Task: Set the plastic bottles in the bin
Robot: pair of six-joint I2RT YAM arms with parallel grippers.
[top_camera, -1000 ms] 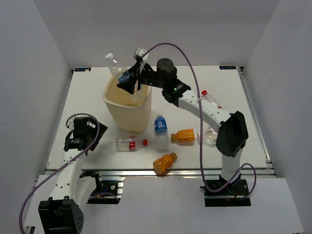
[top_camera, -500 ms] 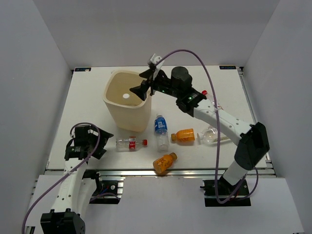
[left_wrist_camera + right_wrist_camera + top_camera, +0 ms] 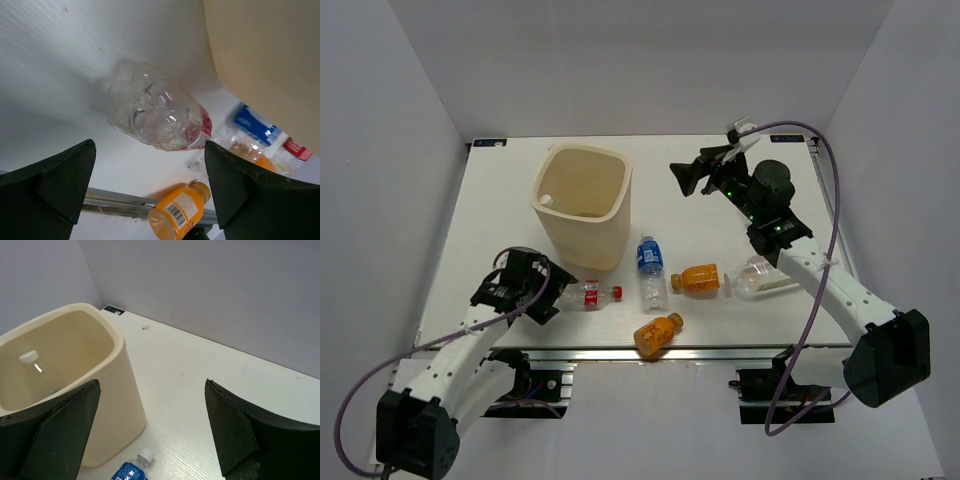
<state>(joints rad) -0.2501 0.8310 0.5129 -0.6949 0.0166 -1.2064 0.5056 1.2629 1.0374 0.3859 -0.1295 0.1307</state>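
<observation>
Bottles (image 3: 650, 268): another in the bin (image 3: 582, 240)?
— Yes, a capped bottle (image 3: 28, 356) lies inside, left of the right claw (image 3: 151, 385), pulled back wide and empty. Left claw (image 3: 150, 144), wide, straddles the red-label bottle (image 3: 155, 120); probably next.

White surface (image 3: 495, 210) bears the bin (image 3: 582, 225); lying nearby: red-label bottle (image 3: 586, 294), blue-label bottle (image 3: 650, 268), orange bottle (image 3: 701, 277), second orange bottle (image 3: 658, 334), larger clear bottle (image 3: 757, 275).
</observation>
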